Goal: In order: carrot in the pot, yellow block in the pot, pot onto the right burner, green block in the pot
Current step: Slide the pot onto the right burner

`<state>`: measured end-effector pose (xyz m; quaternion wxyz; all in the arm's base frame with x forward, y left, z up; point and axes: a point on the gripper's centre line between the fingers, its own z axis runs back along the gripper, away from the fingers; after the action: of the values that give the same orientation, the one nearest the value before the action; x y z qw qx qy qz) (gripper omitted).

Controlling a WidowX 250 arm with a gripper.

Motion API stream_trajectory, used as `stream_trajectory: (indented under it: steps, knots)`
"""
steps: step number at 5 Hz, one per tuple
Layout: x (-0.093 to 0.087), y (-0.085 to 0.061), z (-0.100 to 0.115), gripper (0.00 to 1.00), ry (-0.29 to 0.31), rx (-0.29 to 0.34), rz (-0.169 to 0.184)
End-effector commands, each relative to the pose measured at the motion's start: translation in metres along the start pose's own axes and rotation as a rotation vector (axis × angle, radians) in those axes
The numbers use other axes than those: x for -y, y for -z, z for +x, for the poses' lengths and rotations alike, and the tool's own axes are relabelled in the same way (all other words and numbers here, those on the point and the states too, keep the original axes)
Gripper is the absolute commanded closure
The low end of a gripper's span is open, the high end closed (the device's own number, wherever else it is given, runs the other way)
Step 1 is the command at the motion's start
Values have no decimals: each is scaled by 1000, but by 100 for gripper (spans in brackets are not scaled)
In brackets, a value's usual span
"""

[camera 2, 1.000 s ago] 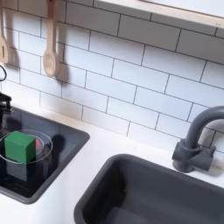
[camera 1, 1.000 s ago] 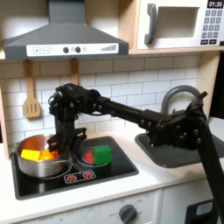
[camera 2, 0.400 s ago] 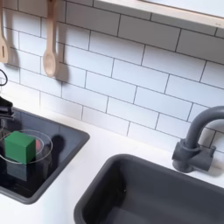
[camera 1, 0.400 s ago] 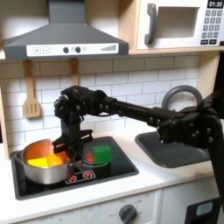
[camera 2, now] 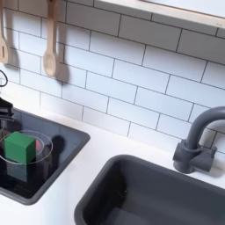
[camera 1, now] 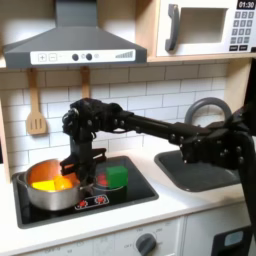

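**A:** ok, first exterior view, what's seen?

**B:** The steel pot [camera 1: 48,186] is sat on the black cooktop [camera 1: 140,188], toward the first exterior view's left. Orange and yellow are seen inside it, so the carrot [camera 1: 42,174] and the yellow block [camera 1: 58,183] look to be lying in there, though the two can't really be told apart, it's a blur of colour. The gripper [camera 1: 79,176] is pointed down right at the pot's rim on the first exterior view's right side. The jaws are pinched in at the rim, not spread. The green block [camera 1: 117,176] is stood on the red burner ring [camera 1: 103,180], just beside the gripper, outside the pot.

**A:** anything else around it?

**B:** A wooden spatula [camera 1: 35,118] is hung on the tile wall, a range hood [camera 1: 72,45] is mounted above, a microwave [camera 1: 205,26] is set top right, and a grey faucet [camera 1: 208,108] is arched over the sink [camera 1: 190,172].

**A:** and the second exterior view?

**B:** The green block [camera 2: 19,147] is shown on the burner ring [camera 2: 46,146] at the second exterior view's left edge, upright. Two wooden utensils [camera 2: 51,54] are hung on the tiles. The faucet [camera 2: 195,141] and the dark sink basin [camera 2: 141,193] are seen lower right, well apart from the block.
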<state>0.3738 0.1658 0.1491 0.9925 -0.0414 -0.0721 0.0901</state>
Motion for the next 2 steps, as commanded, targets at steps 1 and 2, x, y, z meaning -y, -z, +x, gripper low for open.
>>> stream_trajectory:
  steps: [1, 2]
  knots:
    - [5, 1, 5, 100, 0, -2, -14]
    - [13, 4, 6, 100, 15, -6, -7]
